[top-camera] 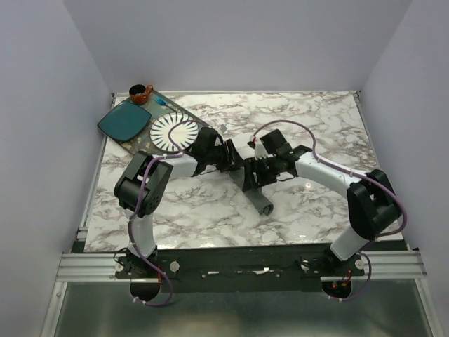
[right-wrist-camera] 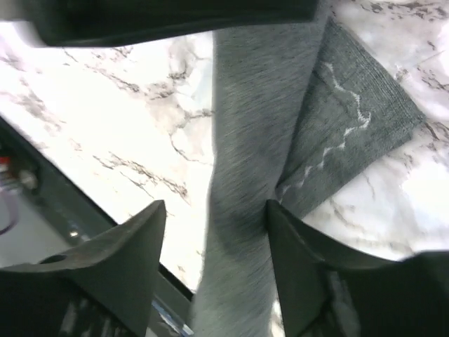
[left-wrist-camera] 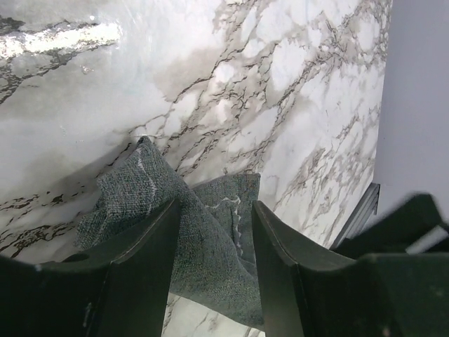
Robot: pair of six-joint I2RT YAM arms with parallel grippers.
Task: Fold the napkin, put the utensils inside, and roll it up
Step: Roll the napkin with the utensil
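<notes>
Left pincer [left-wrist-camera: 215,210] clamped on dark grey soft cloth napkin [left-wrist-camera: 140,189], bunched between its fingers. Right pincer [right-wrist-camera: 215,207] apart, napkin strip running through gap.

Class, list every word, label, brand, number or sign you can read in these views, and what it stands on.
None: no readable text in any view.
The white zigzag on the napkin is stitching, not letters.
The white ribbed plate bears only a radial pattern.
</notes>
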